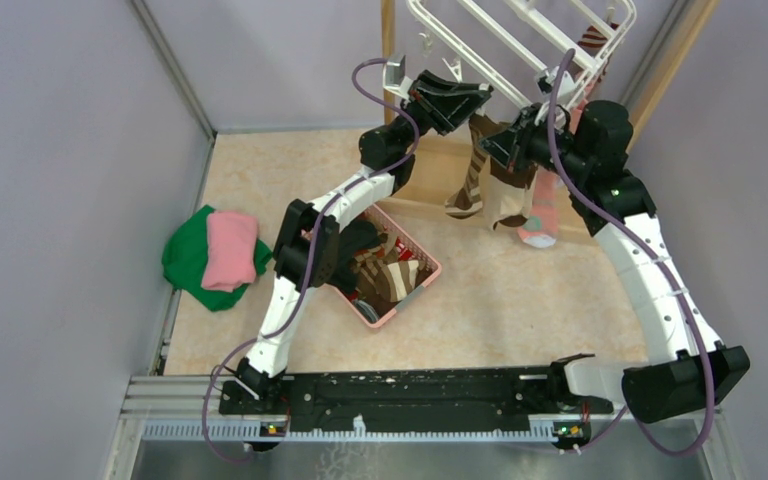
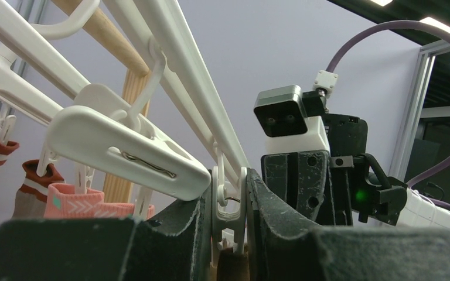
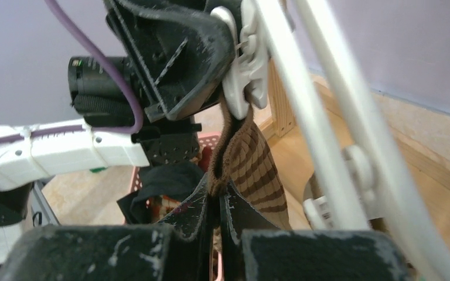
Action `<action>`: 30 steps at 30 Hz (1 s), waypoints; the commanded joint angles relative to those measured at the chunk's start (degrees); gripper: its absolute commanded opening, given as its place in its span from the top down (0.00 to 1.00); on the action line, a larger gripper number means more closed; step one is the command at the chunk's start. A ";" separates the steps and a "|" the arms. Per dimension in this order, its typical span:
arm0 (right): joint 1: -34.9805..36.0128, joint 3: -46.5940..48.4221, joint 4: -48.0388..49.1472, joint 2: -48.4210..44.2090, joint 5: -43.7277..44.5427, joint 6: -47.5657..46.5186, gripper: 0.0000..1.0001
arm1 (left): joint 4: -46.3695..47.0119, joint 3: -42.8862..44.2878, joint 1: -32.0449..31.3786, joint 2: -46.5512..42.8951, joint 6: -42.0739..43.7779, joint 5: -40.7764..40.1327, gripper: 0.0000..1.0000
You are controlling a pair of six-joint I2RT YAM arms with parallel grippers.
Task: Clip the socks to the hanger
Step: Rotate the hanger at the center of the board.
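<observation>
Our left gripper squeezes a clip, our right gripper pinches the striped sock — too shallow a bite, and it drops.

The left arm rises from the near edge, elbow bent, and reaches toward the far edge; the right arm arcs up likewise. The left gripper clamps a clip between its fingers. Just beside it, the right gripper pinches a striped sock.
</observation>
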 commanded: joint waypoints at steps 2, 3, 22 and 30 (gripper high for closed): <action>0.19 -1.39 -3.35 -3.38 -5.44 -8.89 1.00 | 6.09 2.01 0.57 -2.04 -1.38 0.26 0.93; 0.16 -1.87 -4.07 -3.72 -4.50 -10.01 1.00 | 6.19 2.01 0.66 -1.98 -1.49 0.25 0.93; 0.15 -0.77 2.14 0.27 -2.74 -0.14 1.00 | 7.26 2.07 0.67 -1.28 -2.20 0.20 0.93; 0.16 -0.73 4.47 0.54 0.56 4.96 1.00 | 6.89 2.18 0.59 -1.31 -3.37 -0.73 0.95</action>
